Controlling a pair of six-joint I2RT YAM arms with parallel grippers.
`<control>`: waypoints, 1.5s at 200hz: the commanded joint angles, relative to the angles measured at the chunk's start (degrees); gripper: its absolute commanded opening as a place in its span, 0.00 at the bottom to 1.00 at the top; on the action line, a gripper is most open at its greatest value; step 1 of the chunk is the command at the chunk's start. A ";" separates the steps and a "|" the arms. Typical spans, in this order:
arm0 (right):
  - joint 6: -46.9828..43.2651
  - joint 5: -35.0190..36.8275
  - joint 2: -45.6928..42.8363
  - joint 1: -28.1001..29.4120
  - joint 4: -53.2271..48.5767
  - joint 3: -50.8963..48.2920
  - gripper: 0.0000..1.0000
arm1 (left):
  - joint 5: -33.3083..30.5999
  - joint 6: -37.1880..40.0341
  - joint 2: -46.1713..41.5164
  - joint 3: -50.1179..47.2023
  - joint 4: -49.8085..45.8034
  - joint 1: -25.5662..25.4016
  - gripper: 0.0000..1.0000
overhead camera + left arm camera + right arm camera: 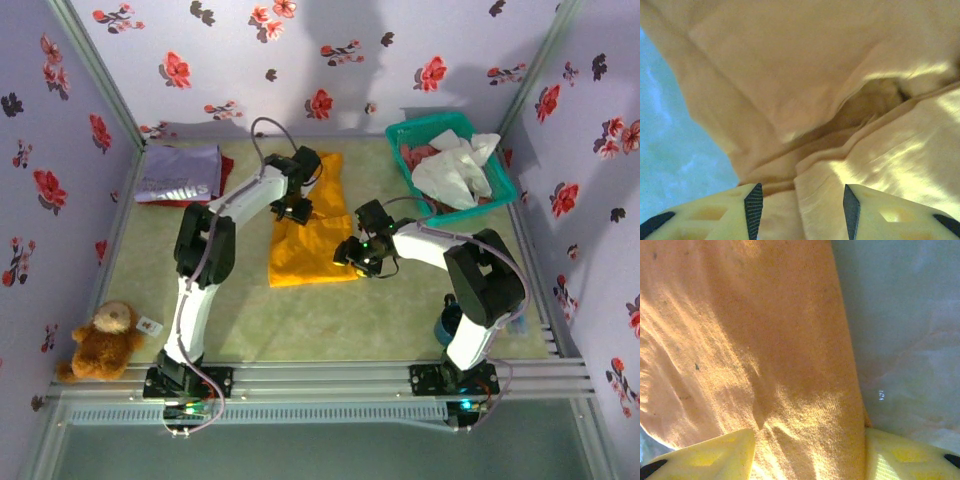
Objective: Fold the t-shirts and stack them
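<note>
A bright orange-yellow t-shirt (310, 235) lies partly folded in the middle of the table. My left gripper (297, 210) is low over its upper left part. In the left wrist view its jaws (800, 192) stand apart, open, over a fold of the orange cloth (790, 75). My right gripper (357, 257) is at the shirt's right edge. In the right wrist view it (810, 440) is open, its fingers astride the flat cloth (765, 340). A folded lavender t-shirt (180, 172) lies on a red one (226, 170) at the back left.
A teal basket (468, 214) at the back right holds a white shirt (455, 165) and reddish cloth (415, 155). A brown teddy bear (102, 340) sits at the front left. Floral walls close in three sides. Green table (330, 320) shows in front of the shirt.
</note>
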 commanded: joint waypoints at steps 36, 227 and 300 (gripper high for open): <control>-1.08 0.53 2.09 0.22 -2.79 0.58 0.56 | 8.26 -2.82 -6.38 -9.61 3.07 5.63 0.29; -1.87 0.56 2.48 -0.13 -3.62 0.37 0.56 | 8.41 -6.69 -3.39 -10.56 5.43 8.66 0.00; -1.87 0.41 2.83 -0.15 -3.32 0.45 0.56 | 14.74 -9.87 -4.37 -15.01 10.96 8.73 0.30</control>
